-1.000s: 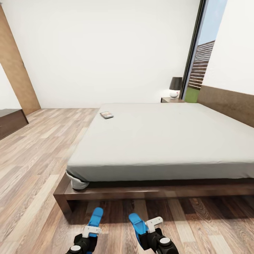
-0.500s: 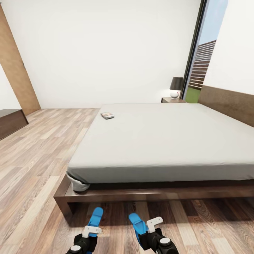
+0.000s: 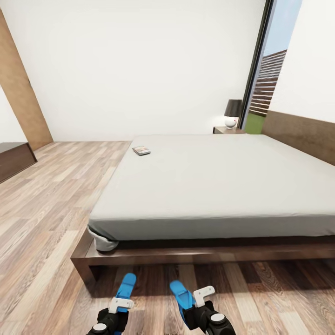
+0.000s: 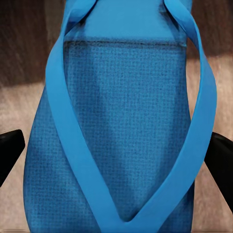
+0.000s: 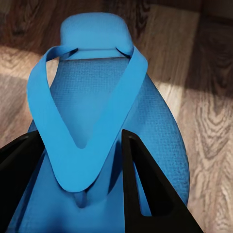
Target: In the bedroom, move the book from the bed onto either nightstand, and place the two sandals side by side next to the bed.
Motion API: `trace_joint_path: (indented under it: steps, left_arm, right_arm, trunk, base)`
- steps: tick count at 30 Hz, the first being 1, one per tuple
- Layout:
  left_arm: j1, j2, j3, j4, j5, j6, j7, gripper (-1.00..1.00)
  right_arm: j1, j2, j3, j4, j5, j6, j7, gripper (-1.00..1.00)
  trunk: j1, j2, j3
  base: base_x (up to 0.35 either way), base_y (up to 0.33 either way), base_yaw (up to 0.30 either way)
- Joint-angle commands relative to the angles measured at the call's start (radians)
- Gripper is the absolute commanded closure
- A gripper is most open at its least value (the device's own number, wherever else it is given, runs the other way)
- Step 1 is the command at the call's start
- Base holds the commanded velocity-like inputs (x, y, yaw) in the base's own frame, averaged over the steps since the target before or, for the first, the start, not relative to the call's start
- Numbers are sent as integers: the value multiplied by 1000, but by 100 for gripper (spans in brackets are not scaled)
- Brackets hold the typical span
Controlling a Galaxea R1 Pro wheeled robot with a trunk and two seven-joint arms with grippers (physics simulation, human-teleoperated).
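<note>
sandals [image 3: 125, 286] cut off by each hand [image 3: 114, 321], book [image 3: 141, 150] title unreadable

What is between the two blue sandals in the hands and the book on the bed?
In the head view: bare wood floor, the bed frame's edge, then plain grey mattress up to the book. Nothing else lies between the sandals and it.

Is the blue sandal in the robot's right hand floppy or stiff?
Probably bendy. The right sandal looks thin and flat, with slim straps that likely flex. Its sole looks textured, so it probably won't slip easily from the right gripper. It looks light for its size.
</note>
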Motion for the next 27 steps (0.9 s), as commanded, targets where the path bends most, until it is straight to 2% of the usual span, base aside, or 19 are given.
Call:
trace_joint_path:
  steps: [1, 7, 16, 19, 23, 27]
  left_arm:
    - [-1, 0, -9, 1, 9, -4, 6, 100]
    - [-1, 0, -8, 2, 9, -4, 6, 100]
    - [-1, 1, -8, 2, 9, -5, 5, 100]
    - [-1, 3, -8, 2, 9, -5, 4, 100]
    - [-1, 4, -9, 2, 9, -12, 4, 100]
    - [-1, 5, -9, 2, 8, -37, 4, 100]
  right_arm:
    - [0, 0, -1, -2, 11, 5, 6, 100]
    - [3, 0, -2, -24, 12, 5, 5, 100]
    - [43, -5, -5, -98, 12, 7, 7, 100]
    - [54, -27, -4, -147, 9, 8, 29, 100]
    - [110, -45, -7, -244, 10, 57, 75, 100]
    - [136, -55, -7, -298, 10, 87, 92, 100]
  trunk:
    - [0, -1, -5]
    - [3, -2, -28]
    - [7, -4, -63]
    - [8, -5, -74]
    - [10, -6, -90]
    - [12, -7, -105]
  base:
    - [0, 0, 0]
    - [0, 0, 0]
    - [0, 0, 0]
    - [0, 0, 0]
    - [0, 0, 0]
    - [0, 0, 0]
